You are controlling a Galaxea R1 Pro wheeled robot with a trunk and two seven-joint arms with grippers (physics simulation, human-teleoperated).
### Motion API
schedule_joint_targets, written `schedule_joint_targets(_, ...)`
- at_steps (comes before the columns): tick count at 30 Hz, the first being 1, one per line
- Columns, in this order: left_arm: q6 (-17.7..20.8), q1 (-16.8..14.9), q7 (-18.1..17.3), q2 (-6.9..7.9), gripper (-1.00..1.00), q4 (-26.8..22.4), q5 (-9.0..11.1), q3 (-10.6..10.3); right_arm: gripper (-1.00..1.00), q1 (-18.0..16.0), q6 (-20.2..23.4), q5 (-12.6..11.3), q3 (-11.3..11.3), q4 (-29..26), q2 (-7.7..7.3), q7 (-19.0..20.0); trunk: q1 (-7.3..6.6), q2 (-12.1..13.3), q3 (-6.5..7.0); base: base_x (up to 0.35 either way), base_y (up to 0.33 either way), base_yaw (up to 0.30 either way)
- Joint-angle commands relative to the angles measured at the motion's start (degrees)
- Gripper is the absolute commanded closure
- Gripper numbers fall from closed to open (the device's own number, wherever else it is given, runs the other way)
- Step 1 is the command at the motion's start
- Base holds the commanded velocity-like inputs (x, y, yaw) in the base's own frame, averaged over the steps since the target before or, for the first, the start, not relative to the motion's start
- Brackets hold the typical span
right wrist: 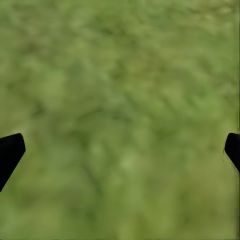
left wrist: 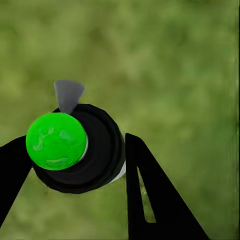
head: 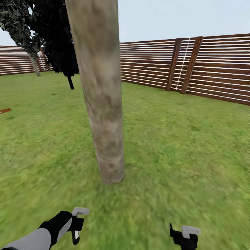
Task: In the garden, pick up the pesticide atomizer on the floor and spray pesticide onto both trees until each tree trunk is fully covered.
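Atomizer (left wrist: 75,147) (green-capped, black-bodied) sits clamped between the left gripper's (left wrist: 75,170) 2 fingers; right gripper (right wrist: 120,150) spread wide, empty, over grass (right wrist: 120,75).

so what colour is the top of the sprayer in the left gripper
Bright green cap on a black sprayer, clearest in the left wrist view.

Ground: rough green grass lawn (head: 180,146), evenly lit, running back to the boundary.

Boundary: brown fence of horizontal wooden slats (head: 149,64) — it meets a nearer section (head: 225,69) at two leaning brown posts (head: 173,64), and a farther section (head: 14,59) runs along the back left.

Planting: dark narrow conifer (head: 57,38) with a thin black stem, standing near the fence; beside it, dark mottled foliage (head: 17,24) on a thin grey stem (head: 35,66).

Small reddish-brown strip (head: 5,111) lying on the grass at the left edge — identity unclear.

Sky: pale blue-grey (head: 180,17), flat daylight.
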Motion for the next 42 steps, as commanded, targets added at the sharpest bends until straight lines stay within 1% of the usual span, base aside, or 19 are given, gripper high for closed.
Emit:
schedule_joint_targets(1, 0.0, 0.0, 0.0, -0.03, 1.0, -0.03, -0.01, 0.03, -1.0, 0.0, 0.03, 0.0, 0.0, 0.0, 0.01, 0.01, 0.0, 0.0, 0.0, 0.29, -0.168, -0.175)
schedule_joint_targets(7, 0.0, 0.0, 0.0, -0.04, 1.0, -0.05, 0.0, 0.07, -1.0, 0.0, 0.06, -0.01, 0.0, 0.0, 0.02, -0.07, 0.0, 0.0, 0.0, 0.307, -0.036, -0.28)
schedule_joint_targets(12, 0.0, 0.0, 0.0, -0.06, 1.0, -0.05, 0.08, 0.07, -1.0, 0.0, 0.06, -0.01, 0.0, 0.0, 0.02, -0.06, 0.0, 0.0, 0.0, 0.053, 0.0, -0.3)
schedule_joint_targets(17, -0.03, 0.08, 0.0, -0.15, 1.0, -0.08, 0.07, 0.08, -1.0, 0.0, 0.06, -0.01, 0.0, 0.0, 0.03, -0.06, 0.0, 0.0, 0.0, -0.039, 0.0, -0.16)
schedule_joint_targets(21, -0.12, 0.17, 0.0, -0.71, 1.0, -0.05, 0.02, 0.09, -1.0, 0.0, 0.06, -0.01, 0.0, 0.0, 0.02, -0.07, 0.0, 0.0, 0.0, -0.305, 0.0, -0.007)
schedule_joint_targets(23, -0.15, 0.07, -0.04, -0.74, 1.0, -0.29, 0.07, -0.04, -1.0, 0.0, 0.06, -0.01, 0.0, 0.0, 0.02, -0.07, 0.0, 0.0, 0.0, -0.268, 0.0, 0.0)
schedule_joint_targets(24, -0.11, 0.01, -0.09, -0.78, 1.0, -0.81, 0.09, -0.06, -1.0, 0.0, 0.06, -0.01, 0.0, 0.0, 0.02, -0.07, 0.0, 0.0, 0.0, -0.131, 0.0, 0.0)
schedule_joint_targets(26, 0.07, -0.07, -0.11, -0.77, 1.0, -5.38, -0.03, -0.1, -1.0, 0.0, 0.06, -0.01, 0.0, 0.0, 0.02, -0.07, 0.0, 0.0, 0.0, -0.047, 0.0, 0.0)
schedule_joint_targets(28, 0.39, -0.12, -0.09, -0.31, 1.0, -8.41, -0.07, -0.06, -1.0, 0.0, 0.06, -0.01, 0.0, 0.0, -0.01, -0.07, 0.0, 0.0, 0.01, -0.011, 0.0, -0.017)
schedule_joint_targets(29, 0.71, -0.16, -0.09, 0.07, 1.0, -9.01, -0.08, -0.02, -1.0, 0.0, 0.06, -0.01, 0.0, 0.0, -0.04, -0.07, 0.0, 0.0, 0.02, -0.004, 0.0, -0.084)
schedule_joint_targets(31, 1.14, -0.14, -0.09, 0.71, 1.0, -9.59, -0.28, 0.42, -1.0, 0.0, 0.06, -0.01, 0.0, 0.0, 0.0, -0.07, 0.0, 0.0, 0.1, -0.002, 0.0, -0.163)
schedule_joint_targets(35, 1.24, 0.39, -0.09, 0.38, 1.0, -9.8, -0.63, 0.57, -1.0, 0.0, 0.06, -0.01, 0.0, 0.0, -0.02, -0.07, 0.0, 0.0, 0.24, 0.0, 0.0, -0.129)
schedule_joint_targets(39, 1.18, 0.6, -0.09, 1.01, 1.0, -9.79, -0.25, 0.7, -1.0, 0.0, 0.06, -0.01, 0.0, 0.01, 0.02, -0.07, 0.0, 0.0, 0.25, -0.046, 0.0, -0.008)
schedule_joint_targets(42, 1.22, 0.37, -0.09, 0.22, 1.0, -9.91, -0.48, 0.53, -1.0, 0.0, 0.06, -0.01, 0.0, 0.03, 0.02, -0.07, 0.0, 0.0, 0.25, -0.276, 0.0, -0.001)
